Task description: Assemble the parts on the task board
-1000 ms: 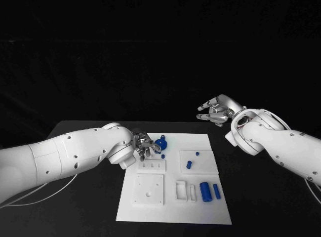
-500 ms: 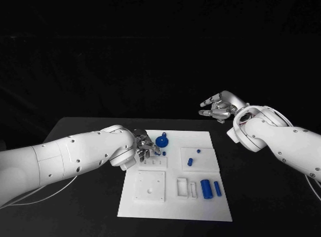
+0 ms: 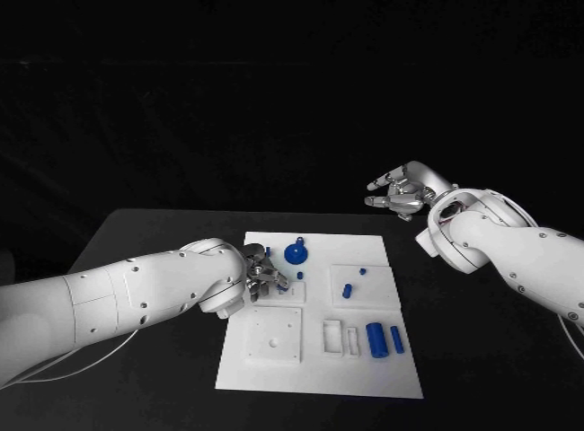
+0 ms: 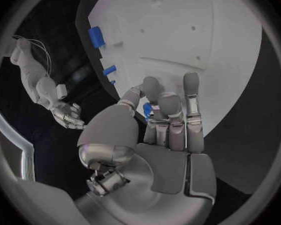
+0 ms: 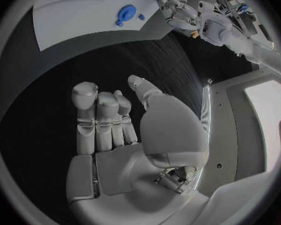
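The task board [image 3: 370,377] in the lower middle was white, its parts [image 3: 374,342] blue, the table [image 3: 150,260] black, and both arms white with silver hands.

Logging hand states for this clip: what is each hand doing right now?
Left hand: pinching a small blue part over the task board.
Right hand: holds nothing, fingers loosely apart, off the board.
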Robot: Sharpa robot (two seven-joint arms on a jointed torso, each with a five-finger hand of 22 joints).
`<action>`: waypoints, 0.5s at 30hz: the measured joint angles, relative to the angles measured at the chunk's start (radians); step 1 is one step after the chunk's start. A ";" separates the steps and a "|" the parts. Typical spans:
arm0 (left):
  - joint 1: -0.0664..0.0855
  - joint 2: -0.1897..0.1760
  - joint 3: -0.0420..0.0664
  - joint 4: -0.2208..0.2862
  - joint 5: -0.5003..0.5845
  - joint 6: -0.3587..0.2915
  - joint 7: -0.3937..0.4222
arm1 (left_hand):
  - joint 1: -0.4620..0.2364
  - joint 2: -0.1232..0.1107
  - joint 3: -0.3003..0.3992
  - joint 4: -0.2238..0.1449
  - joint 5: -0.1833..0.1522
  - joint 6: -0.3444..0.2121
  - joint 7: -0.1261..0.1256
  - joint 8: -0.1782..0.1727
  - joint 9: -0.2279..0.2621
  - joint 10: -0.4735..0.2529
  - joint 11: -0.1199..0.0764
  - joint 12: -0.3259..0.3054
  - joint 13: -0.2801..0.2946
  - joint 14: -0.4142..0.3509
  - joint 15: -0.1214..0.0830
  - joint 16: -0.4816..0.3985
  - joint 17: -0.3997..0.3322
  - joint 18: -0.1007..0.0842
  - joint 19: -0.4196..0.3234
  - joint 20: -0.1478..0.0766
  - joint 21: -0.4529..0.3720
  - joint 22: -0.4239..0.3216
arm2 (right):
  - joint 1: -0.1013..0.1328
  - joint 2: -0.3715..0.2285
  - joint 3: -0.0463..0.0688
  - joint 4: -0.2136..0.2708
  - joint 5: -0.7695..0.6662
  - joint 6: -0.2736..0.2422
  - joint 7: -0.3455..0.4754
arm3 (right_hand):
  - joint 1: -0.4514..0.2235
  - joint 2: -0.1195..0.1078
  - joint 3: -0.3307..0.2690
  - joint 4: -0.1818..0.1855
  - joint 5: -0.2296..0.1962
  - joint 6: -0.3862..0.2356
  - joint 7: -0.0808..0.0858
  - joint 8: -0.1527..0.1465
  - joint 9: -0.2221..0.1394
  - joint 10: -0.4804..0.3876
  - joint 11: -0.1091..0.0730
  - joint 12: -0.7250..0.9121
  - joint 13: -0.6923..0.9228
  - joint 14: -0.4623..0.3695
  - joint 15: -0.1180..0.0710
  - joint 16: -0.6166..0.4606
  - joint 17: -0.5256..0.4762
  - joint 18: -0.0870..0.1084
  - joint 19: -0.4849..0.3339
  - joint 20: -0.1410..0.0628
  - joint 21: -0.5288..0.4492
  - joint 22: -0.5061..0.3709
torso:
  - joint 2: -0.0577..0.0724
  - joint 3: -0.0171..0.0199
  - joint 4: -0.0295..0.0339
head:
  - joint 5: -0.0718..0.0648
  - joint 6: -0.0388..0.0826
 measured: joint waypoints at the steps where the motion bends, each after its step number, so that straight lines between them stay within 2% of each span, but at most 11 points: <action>1: 0.000 -0.001 0.000 0.000 -0.001 0.000 0.000 | 0.000 0.000 0.000 0.000 0.000 0.000 0.000 0.000 0.000 0.000 0.000 0.000 0.000 0.000 0.000 0.000 0.000 0.000 0.003 -0.002 -0.007 0.005 | 0.000 0.000 0.000 0.000 0.000 0.000 0.000 | 0.000 0.000 0.000 0.000 0.000 0.000 0.000 0.000 0.000 0.000 0.000 0.000 0.000 0.000 0.000 0.000 0.000 0.000 0.000 0.000 0.000 0.000 | 0.000 0.0001 0.0000 | 0.000 -0.001; 9: -0.002 -0.010 0.003 0.000 -0.008 0.005 -0.001 | -0.002 0.002 0.000 0.000 0.000 0.000 0.000 0.000 0.028 0.000 0.000 0.000 0.000 0.000 0.000 0.000 0.000 0.000 0.007 0.000 -0.015 0.016 | 0.000 0.000 0.000 -0.001 0.002 0.000 -0.001 | 0.000 0.000 0.000 0.000 0.004 0.000 0.000 0.000 0.000 0.000 0.000 0.000 0.000 0.000 0.000 0.000 0.001 0.000 0.000 0.000 0.000 0.000 | 0.000 0.0010 0.0000 | 0.001 -0.005; 15: -0.002 -0.013 0.004 0.001 -0.011 0.010 -0.001 | -0.006 0.006 0.000 0.000 0.000 0.000 0.000 -0.001 0.028 0.000 0.000 0.000 -0.001 0.003 -0.003 0.000 -0.002 0.000 0.014 -0.007 -0.037 0.037 | 0.000 0.000 0.000 -0.001 0.002 0.000 -0.001 | 0.000 0.000 0.004 0.004 0.004 0.004 0.001 0.000 0.000 -0.004 -0.004 0.000 0.000 0.000 0.000 0.000 0.001 0.000 0.000 0.000 0.000 0.000 | 0.000 0.0009 -0.0004 | 0.001 -0.008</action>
